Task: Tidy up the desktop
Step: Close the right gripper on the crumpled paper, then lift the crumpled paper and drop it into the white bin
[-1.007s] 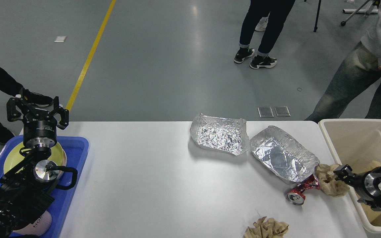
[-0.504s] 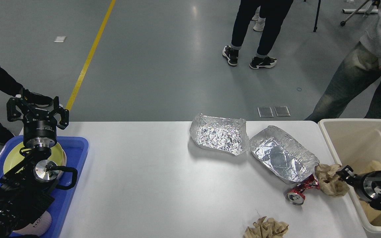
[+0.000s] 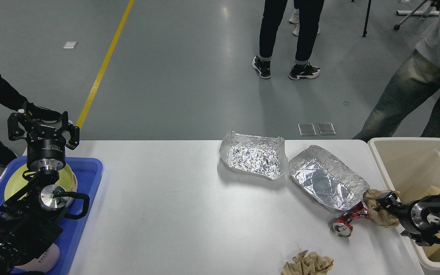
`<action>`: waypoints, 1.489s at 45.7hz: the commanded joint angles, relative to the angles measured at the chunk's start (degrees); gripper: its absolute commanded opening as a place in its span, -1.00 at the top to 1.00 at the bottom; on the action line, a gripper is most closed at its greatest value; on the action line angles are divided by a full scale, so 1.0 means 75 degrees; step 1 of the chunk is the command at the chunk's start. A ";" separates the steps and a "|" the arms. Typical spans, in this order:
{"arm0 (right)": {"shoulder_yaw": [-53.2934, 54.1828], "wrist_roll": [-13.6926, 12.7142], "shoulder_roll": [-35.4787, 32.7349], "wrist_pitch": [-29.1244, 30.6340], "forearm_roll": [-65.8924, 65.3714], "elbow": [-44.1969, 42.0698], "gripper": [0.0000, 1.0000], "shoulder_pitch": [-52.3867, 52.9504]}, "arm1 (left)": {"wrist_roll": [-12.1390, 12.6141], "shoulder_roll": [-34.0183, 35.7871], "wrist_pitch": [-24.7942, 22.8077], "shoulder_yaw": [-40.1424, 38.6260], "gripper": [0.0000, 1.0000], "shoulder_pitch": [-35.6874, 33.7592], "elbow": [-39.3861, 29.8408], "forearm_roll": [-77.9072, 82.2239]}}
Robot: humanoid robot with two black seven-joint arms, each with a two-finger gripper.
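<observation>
The white desktop (image 3: 174, 206) fills the lower view. On its right part lie two crumpled foil trays (image 3: 252, 154) (image 3: 325, 179), a crushed red can (image 3: 346, 222), and a crumpled brown paper wad (image 3: 378, 214) beside the can. Another brown paper wad (image 3: 308, 263) lies at the front edge. My right gripper (image 3: 385, 200) reaches in from the right and sits against the paper wad by the can; its fingers are dark and cannot be told apart. My left gripper (image 3: 42, 124) stands open and empty above the blue tray (image 3: 86, 179) at the left.
A beige bin (image 3: 414, 152) stands at the table's right end, with brown paper inside. The blue tray holds a yellow-green plate (image 3: 69, 179) and a pink object at the bottom. People stand on the floor beyond the table and at the far right.
My right gripper has moved slightly left and down at the brown paper wad by the can and has partly closed. The left arm has not moved. A person behind has stepped.
</observation>
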 commanded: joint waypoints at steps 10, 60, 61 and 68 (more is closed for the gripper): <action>-0.0010 -0.0022 -0.0014 -0.0116 0.0000 -0.0100 1.00 -0.0130 | 0.0000 0.0000 0.0000 0.0000 -0.93 0.0001 0.0001 0.0000; -0.0631 -0.0022 -0.2111 -0.0058 -0.0433 0.1130 1.00 0.4040 | 0.0000 0.0000 0.0000 0.0011 -0.93 0.0001 -0.0011 0.0000; -0.0666 -0.0022 -0.2100 0.0000 -0.0433 0.1130 1.00 0.4228 | 0.0000 0.0000 0.0000 0.0000 -0.93 0.0001 0.0001 0.0000; -0.0714 -0.0022 -0.2111 0.0270 -0.0421 0.1130 1.00 0.5364 | 0.0000 0.0000 0.0000 0.0000 -0.93 0.0001 0.0001 0.0000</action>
